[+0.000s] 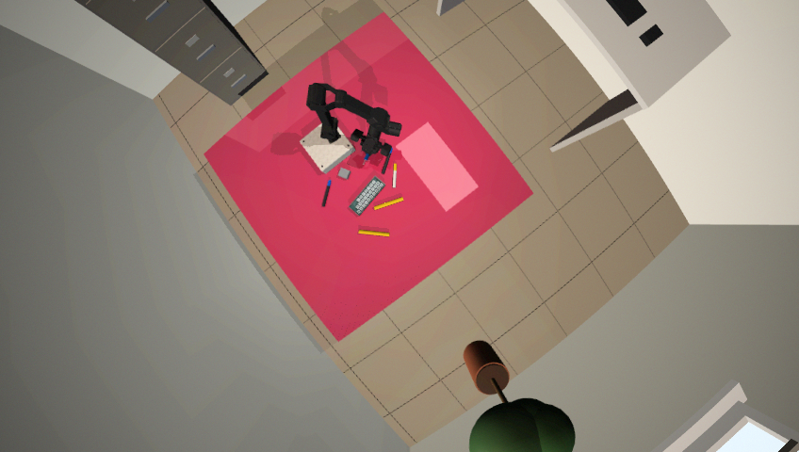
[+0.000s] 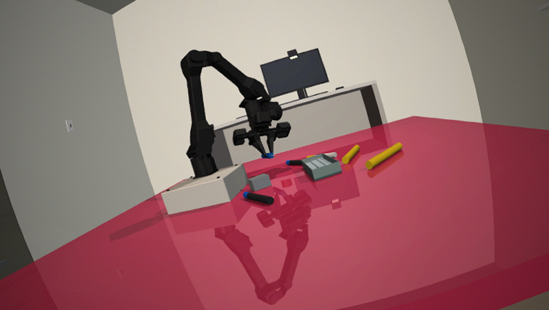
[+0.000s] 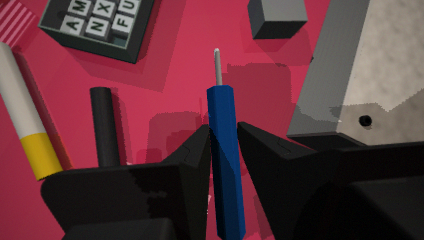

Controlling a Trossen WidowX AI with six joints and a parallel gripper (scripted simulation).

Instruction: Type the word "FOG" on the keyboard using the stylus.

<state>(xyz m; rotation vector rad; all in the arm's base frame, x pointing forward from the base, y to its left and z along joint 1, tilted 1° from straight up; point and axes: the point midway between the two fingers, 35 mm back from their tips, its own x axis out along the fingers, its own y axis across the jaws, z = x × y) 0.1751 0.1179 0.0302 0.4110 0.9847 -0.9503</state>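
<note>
My gripper (image 1: pixel 367 156) (image 2: pixel 267 153) (image 3: pixel 223 129) grips the blue stylus (image 1: pixel 366 158) (image 2: pixel 266 155) (image 3: pixel 226 155) by its barrel, above the red worktop (image 1: pixel 358 280) (image 2: pixel 374 231) (image 3: pixel 185 70), the slim grey tip reaching out beyond my fingertips. Ahead of my gripper and well apart from the stylus lies the keyboard (image 1: pixel 366 196) (image 2: pixel 322 168) (image 3: pixel 95 30), a dark-rimmed block of pale keys; an F key (image 3: pixel 122 24) shows at its near edge in the wrist view. A small grey block (image 1: pixel 343 173) (image 2: pixel 259 182) (image 3: pixel 278 17) sits between my arm's pale base (image 1: pixel 323 167) (image 2: pixel 197 199) (image 3: pixel 320 85) and the keyboard. Near my gripper, on the side away from the base, lie a black marker (image 1: pixel 385 163) (image 2: pixel 295 162) (image 3: pixel 105 127) and, beyond it, a white-and-yellow marker (image 1: pixel 394 176) (image 2: pixel 332 155) (image 3: pixel 25 110). Two yellow sticks lie farther out, the nearer stick (image 1: pixel 388 202) (image 2: pixel 350 154) beside the keyboard and the farther stick (image 1: pixel 373 233) (image 2: pixel 384 155) past it. A second black marker (image 1: pixel 325 193) (image 2: pixel 258 197), blue at one end, rests beyond the grey block.
</note>
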